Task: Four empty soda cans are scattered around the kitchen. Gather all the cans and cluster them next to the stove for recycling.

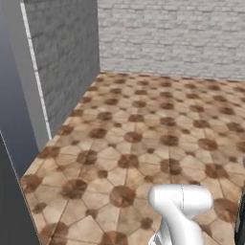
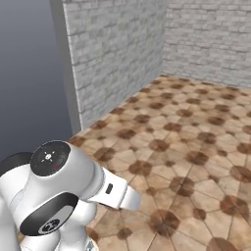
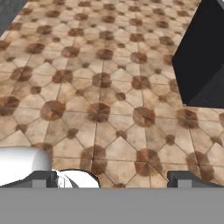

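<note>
The soda cans and the stove are out of view. In the hand view my gripper (image 3: pixel 113 179) is open. Its two dark fingertips (image 3: pixel 41 178) stand wide apart at the bottom edge, with nothing between them. Under the gripper lies brown patterned floor tile (image 3: pixel 100 109). My white arm (image 1: pixel 182 206) rises at the bottom of the left base view. In the right base view the arm (image 2: pixel 63 191) is folded low at the lower left.
A grey brick wall (image 1: pixel 67 52) runs along the left and another brick wall (image 1: pixel 182 33) closes the far side. A tall grey-blue panel (image 1: pixel 14 95) stands at the near left. A black box-shaped body (image 3: pixel 201 57) sits on the floor at the hand view's right.
</note>
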Robot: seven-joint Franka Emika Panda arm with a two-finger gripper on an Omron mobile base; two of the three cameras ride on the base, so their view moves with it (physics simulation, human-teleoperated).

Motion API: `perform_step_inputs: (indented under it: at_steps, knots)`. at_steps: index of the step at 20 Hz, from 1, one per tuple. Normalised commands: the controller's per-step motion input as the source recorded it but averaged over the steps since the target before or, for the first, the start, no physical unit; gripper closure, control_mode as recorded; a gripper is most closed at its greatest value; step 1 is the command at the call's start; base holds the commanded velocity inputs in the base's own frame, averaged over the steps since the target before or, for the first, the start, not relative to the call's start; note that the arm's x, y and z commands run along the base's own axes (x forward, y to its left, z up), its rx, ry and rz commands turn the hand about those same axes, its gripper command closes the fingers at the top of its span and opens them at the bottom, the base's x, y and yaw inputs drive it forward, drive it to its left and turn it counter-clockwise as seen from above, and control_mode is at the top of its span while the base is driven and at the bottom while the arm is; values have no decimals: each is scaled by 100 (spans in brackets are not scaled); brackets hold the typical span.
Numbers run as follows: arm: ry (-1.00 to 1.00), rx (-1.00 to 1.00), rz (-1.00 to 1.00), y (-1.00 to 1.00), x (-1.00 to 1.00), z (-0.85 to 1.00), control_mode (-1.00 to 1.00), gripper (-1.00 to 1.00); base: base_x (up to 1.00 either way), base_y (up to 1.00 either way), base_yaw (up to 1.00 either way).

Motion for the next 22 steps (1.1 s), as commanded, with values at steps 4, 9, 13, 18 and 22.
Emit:
perform_step_inputs:
  at_steps: [4, 9, 13, 18, 22]
  knots:
    - [0, 0, 0, 0, 0, 0, 100, -100, 98, -11, -7]
    - [0, 0, 0, 0, 0, 0, 100, -100, 99, -14, -10]
    - [0, 0, 0, 0, 0, 0, 100, -100, 92, 0, -11]
    - [0, 0, 0, 0, 0, 0, 100, -100, 98, 0, -12]
    - [0, 0, 0, 0, 0, 0, 100, -100, 100, 0, -12]
